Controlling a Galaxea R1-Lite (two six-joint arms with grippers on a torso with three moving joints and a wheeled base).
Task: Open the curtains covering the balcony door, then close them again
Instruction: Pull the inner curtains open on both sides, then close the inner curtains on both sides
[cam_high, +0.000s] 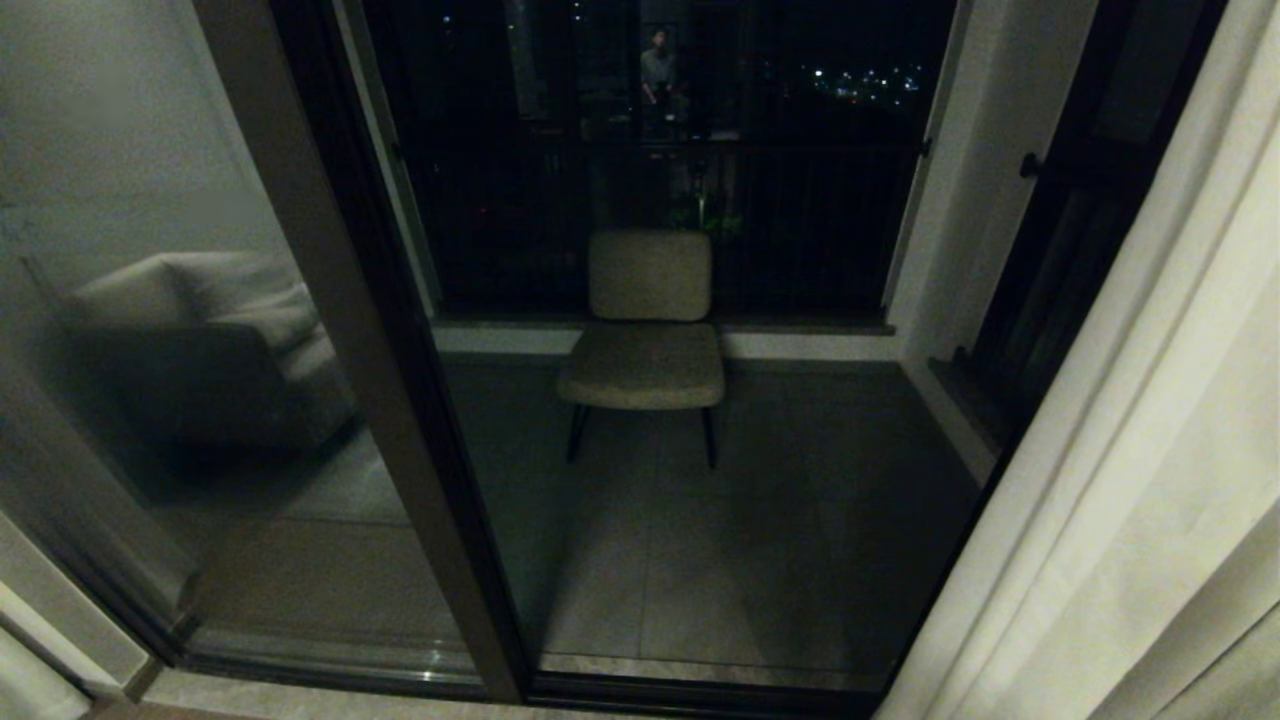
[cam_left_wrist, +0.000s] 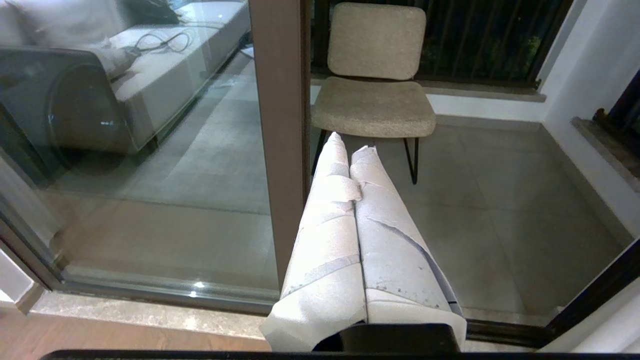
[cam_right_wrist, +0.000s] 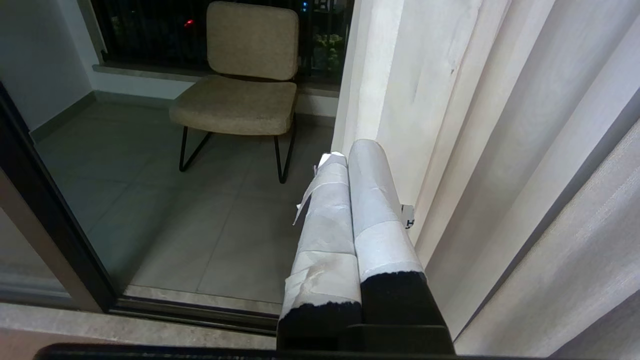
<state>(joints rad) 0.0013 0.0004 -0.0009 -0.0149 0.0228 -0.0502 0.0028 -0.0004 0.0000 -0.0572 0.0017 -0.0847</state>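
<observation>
The left gripper (cam_left_wrist: 356, 150) is seen pressed shut, its two taped fingers (cam_left_wrist: 330, 240) side by side with nothing held between them, and it is pointed at the tan chair on the balcony. The right gripper (cam_right_wrist: 345, 155) is clenched shut and empty too (its white-wrapped fingers (cam_right_wrist: 372, 200) sit just beside the folds of cloth, but a touch cannot be told). Out past the grippers, the curtains (cam_high: 1130, 450) are bunched at the robot's right side, and only a small bit of pale cloth is seen at the lower left corner of the head view. The glass is left bare, so a tan chair (cam_high: 645, 330) on the balcony floor can be seen through it, and a sofa is mirrored in the left pane. It is judged that the opening step is done and the closing step is in hand, not yet begun. For the next move, the right gripper would need to be opened, closed on the near edge of the cloth, and drawn across the glass toward the robot's left.
</observation>
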